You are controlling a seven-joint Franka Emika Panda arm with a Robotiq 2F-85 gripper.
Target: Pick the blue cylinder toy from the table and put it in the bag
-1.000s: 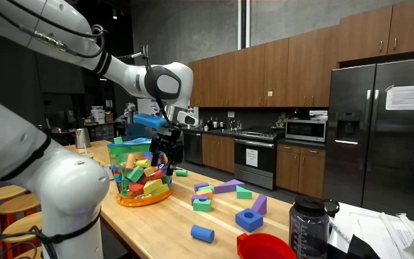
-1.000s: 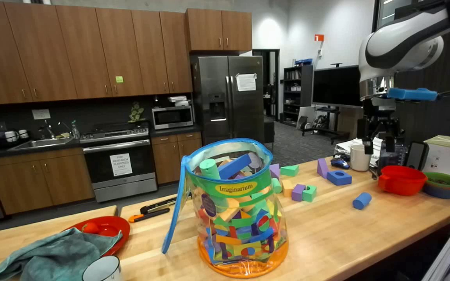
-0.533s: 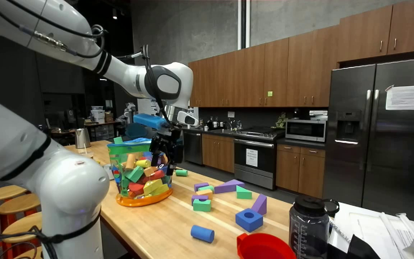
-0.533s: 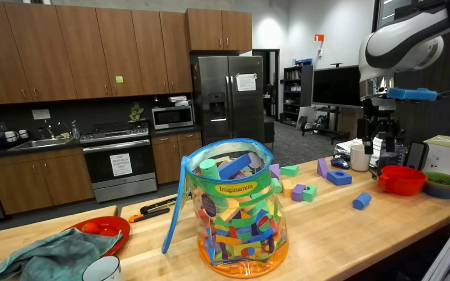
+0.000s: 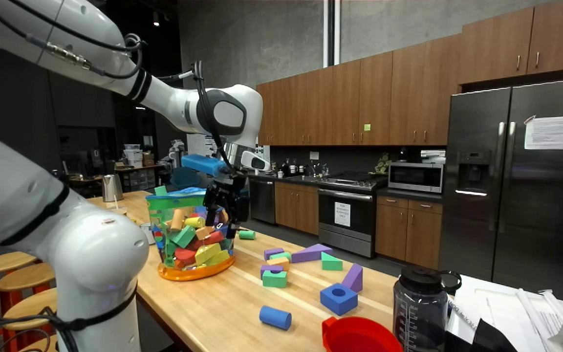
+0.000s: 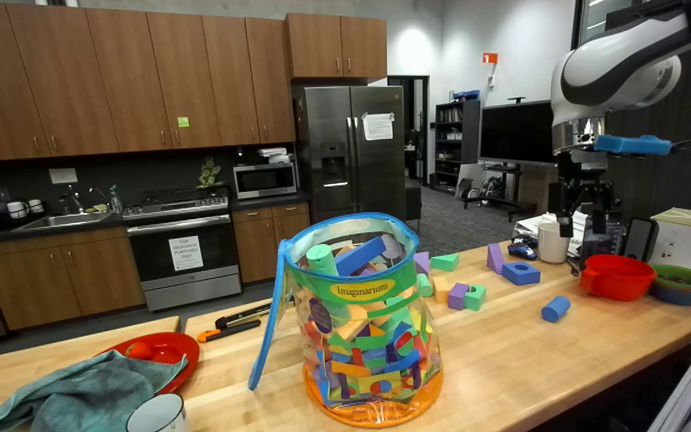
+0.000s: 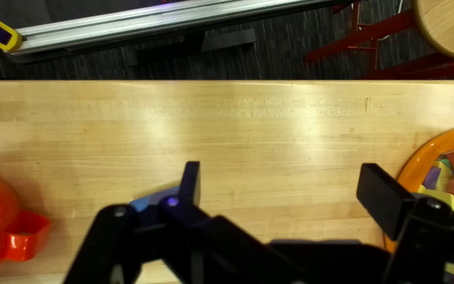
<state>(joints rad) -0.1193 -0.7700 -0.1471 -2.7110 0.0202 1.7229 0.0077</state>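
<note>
On my wrist view I'm getting only a sliver of the blue cylinder toy (image 7: 142,203); the gripper (image 7: 280,189) is covering the rest. Beyond the long edge of the table (image 7: 250,138), a stool (image 7: 453,27) is running out of frame. The red bowl (image 7: 8,207) and the bag (image 7: 420,161) are getting cropped at opposite sides. In an exterior view, a white cup (image 6: 159,408) is running off the bottom, and I'm failing to read the paper (image 6: 378,126) on the fridge (image 6: 351,174).
</note>
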